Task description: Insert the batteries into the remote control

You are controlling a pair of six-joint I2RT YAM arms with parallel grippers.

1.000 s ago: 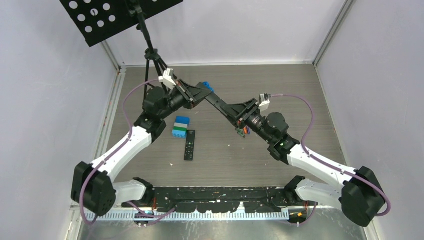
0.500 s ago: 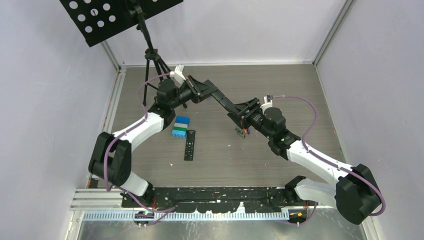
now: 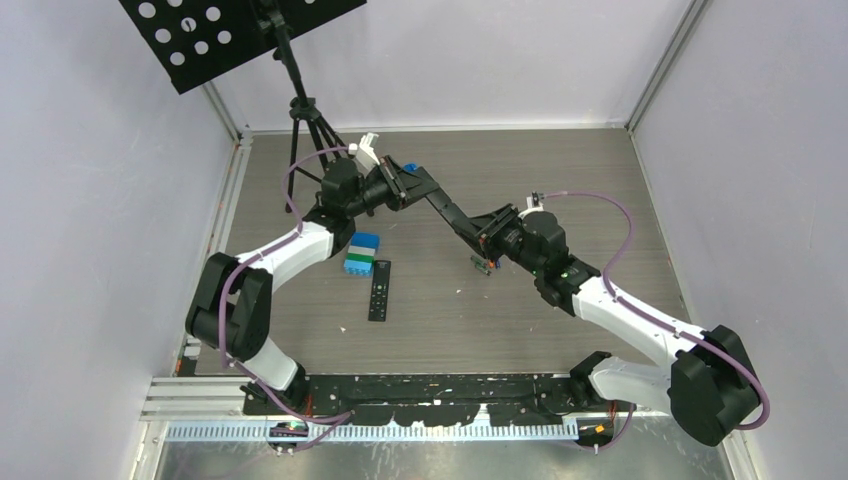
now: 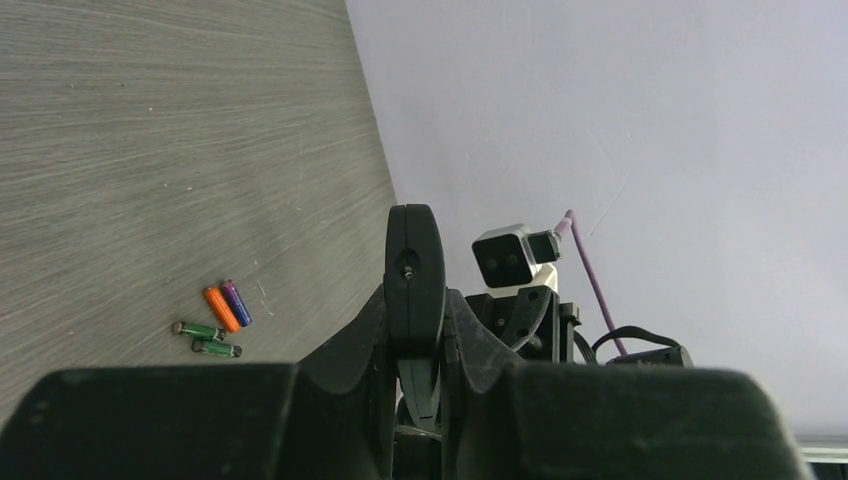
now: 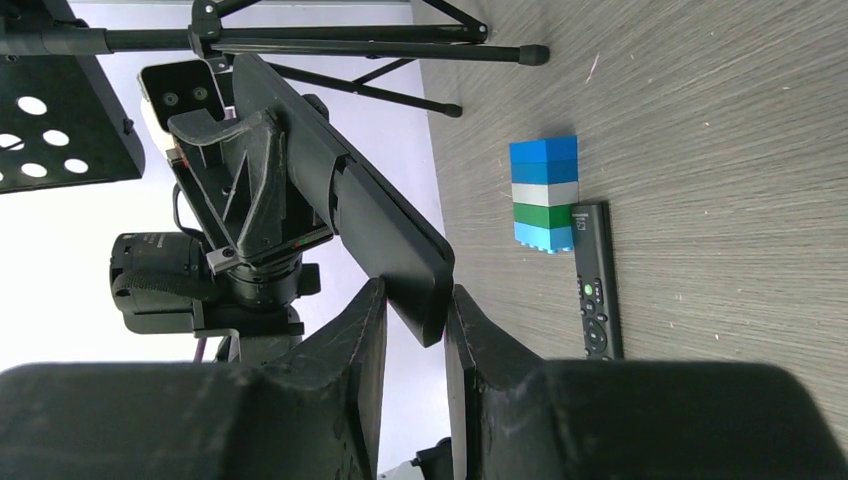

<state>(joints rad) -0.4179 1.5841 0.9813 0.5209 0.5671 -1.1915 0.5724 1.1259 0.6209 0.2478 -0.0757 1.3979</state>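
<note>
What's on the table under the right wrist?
Four tiny cylindrical batteries, one orange, one purple, two dark green, on the grey wood-grain table. Whatever else lies beneath the wrist is covered overhead.

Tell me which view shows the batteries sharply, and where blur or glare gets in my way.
Left wrist: batteries crisp, evenly lit, no glare; the dark left gripper up close is slightly soft. Right wrist: the held remote control is a near-black shape against a washed-out wall, right gripper in front blurred. Top external: even light, faint shadows, batteries only specks beside the right arm.

Bright, even light, faint soft shadows, all views sharp.
</note>
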